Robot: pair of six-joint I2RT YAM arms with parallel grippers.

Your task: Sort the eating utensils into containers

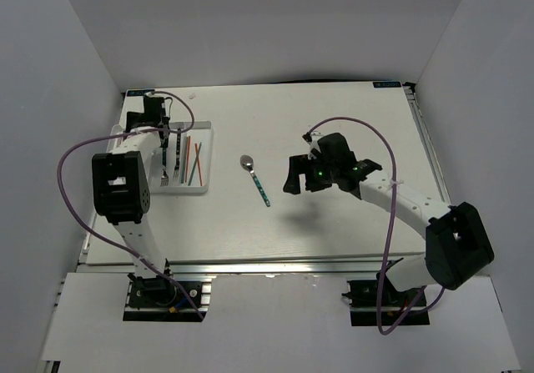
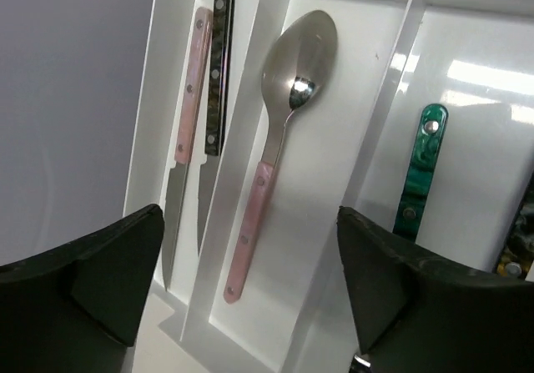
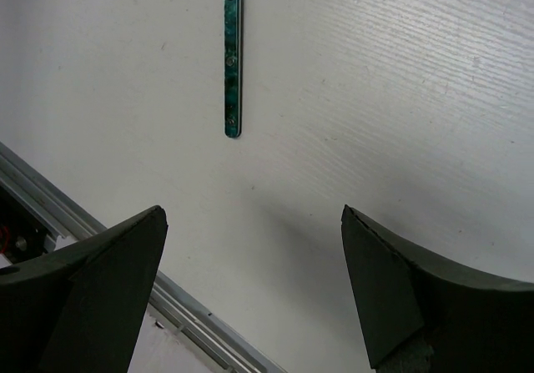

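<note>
the left pincer (image 2: 250, 281) hangs released and empty over the white tray (image 2: 380, 131). ahead between its spread fingers a pink-handled spoon (image 2: 279, 139) lies in one compartment, with a pink-handled knife (image 2: 188, 139) and a dark-handled knife (image 2: 217, 81) one compartment to the left in its wrist view and a teal handle (image 2: 421, 173) to the right. the right pincer (image 3: 250, 289) is also released and empty above the table (image 3: 400, 98), with the teal-handled spoon (image 3: 232, 56) lying on the table ahead of it.
</note>
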